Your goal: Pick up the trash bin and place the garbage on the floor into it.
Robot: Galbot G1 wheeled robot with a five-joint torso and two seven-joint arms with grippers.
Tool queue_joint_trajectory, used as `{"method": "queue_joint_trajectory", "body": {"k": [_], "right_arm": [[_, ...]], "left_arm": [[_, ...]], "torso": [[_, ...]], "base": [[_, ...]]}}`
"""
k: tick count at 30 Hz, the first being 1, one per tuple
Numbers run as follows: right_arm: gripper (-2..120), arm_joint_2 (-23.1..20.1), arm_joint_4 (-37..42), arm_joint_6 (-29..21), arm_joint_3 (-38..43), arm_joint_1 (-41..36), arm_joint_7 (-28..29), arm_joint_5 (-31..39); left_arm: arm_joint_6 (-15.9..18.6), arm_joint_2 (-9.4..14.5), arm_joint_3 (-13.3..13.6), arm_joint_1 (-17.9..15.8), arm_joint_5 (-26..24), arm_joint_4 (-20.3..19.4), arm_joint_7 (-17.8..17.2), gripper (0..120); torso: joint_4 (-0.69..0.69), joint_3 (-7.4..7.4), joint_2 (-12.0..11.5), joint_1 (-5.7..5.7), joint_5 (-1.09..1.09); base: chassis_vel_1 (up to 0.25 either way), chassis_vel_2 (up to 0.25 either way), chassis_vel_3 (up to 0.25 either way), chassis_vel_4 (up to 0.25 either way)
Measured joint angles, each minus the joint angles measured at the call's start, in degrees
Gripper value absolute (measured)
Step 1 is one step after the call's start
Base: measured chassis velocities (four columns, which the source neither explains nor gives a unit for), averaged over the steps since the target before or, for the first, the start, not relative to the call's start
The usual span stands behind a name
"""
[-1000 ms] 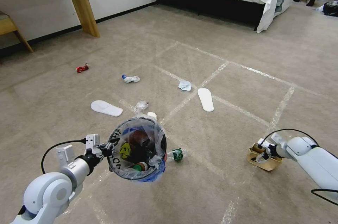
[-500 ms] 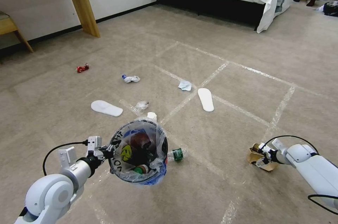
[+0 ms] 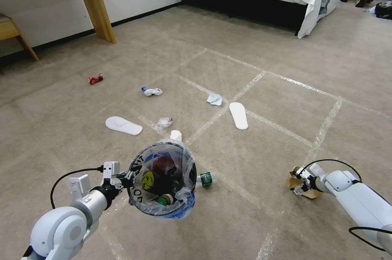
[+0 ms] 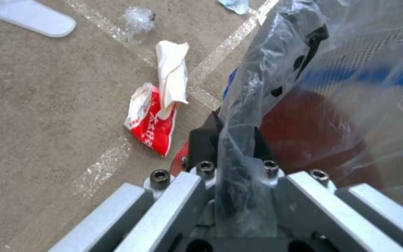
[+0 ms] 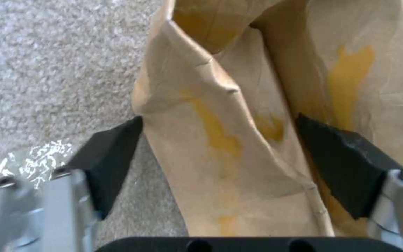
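The plastic liner hides most of what's in the trash bin (image 3: 162, 178); through it I can make out a dark red lump and a green-capped bottle, not much else. My left arm reaches in from the lower left of the head view, left gripper (image 3: 124, 178) clamped on the bin's rim with the bag pinched in, bin held off the carpet at lower centre. My right arm comes in from the lower right, right gripper (image 5: 220, 154) spread wide around a crumpled tan paper bag (image 5: 257, 115) with yellow stains, fingers (image 5: 110, 157) not yet pressing it. Under the bin lie a red-white carton (image 4: 152, 119) and a green-labelled bottle (image 3: 205, 179).
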Motion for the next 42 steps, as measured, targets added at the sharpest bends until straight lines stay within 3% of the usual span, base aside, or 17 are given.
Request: {"method": "queue_joint_trajectory", "body": {"k": [2,4,11,13,17,19,21,36,42], "right_arm": [[77,0.00,0.16,-0.15,0.10,-0.03,0.03,0.02],[64,-0.33,1.00,-0.27,0.24,-0.18,-0.10,0.14],[42,-1.40,1.64,0.25,1.95,-1.29,-0.90,0.27],[30,-2.13,2.39,0.69,3.03,-2.22,-1.38,0.26],[21,-2.61,3.13,1.12,4.47,-3.25,-1.45,0.23],[8,-3.45,4.75,1.75,7.23,-5.42,-1.12,0.56],[2,-3.80,5.38,1.93,8.23,-6.37,-0.91,0.84],[0,-9.52,16.80,1.39,18.76,-19.65,1.92,7.39],[0,-13.97,28.61,1.49,27.20,-27.25,3.23,17.42]], "left_arm": [[0.00,-0.07,0.02,0.05,0.08,-0.14,0.01,1],[0.00,-0.15,0.19,0.03,0.10,-0.37,0.01,1],[0.00,-0.06,0.16,0.42,0.02,-1.36,-0.08,1],[0.08,-0.06,0.45,0.57,0.29,-1.73,-0.12,1],[0.13,-0.06,0.77,0.75,0.66,-2.15,-0.11,1],[0.18,-0.05,1.16,1.29,1.46,-2.61,0.13,1],[0.17,-0.08,1.31,1.49,1.80,-2.70,0.28,1],[0.20,0.70,2.41,0.93,2.36,-2.79,1.02,1],[0.44,3.25,3.85,-0.54,1.25,-2.44,2.25,1]], "torso": [[0.00,0.00,0.00,0.00,0.00],[0.00,0.00,0.00,0.00,0.00],[0.00,0.00,0.00,0.00,0.01],[0.00,0.00,0.00,0.00,0.00],[0.00,0.00,0.00,0.00,0.00],[0.00,0.00,0.00,0.00,0.00],[0.00,0.00,0.00,0.00,0.00],[-0.01,0.00,0.00,0.00,0.01],[-0.02,0.00,0.00,0.00,0.00]], "base": [[0.000,0.000,0.000,0.000],[0.000,0.000,0.000,0.000],[0.000,0.000,0.000,0.000],[0.000,0.000,0.000,0.000],[0.000,0.000,0.000,0.000],[0.000,0.000,0.000,0.000],[0.000,0.000,0.000,0.000],[0.000,0.000,0.000,0.000],[0.000,0.000,0.000,0.000]]}}
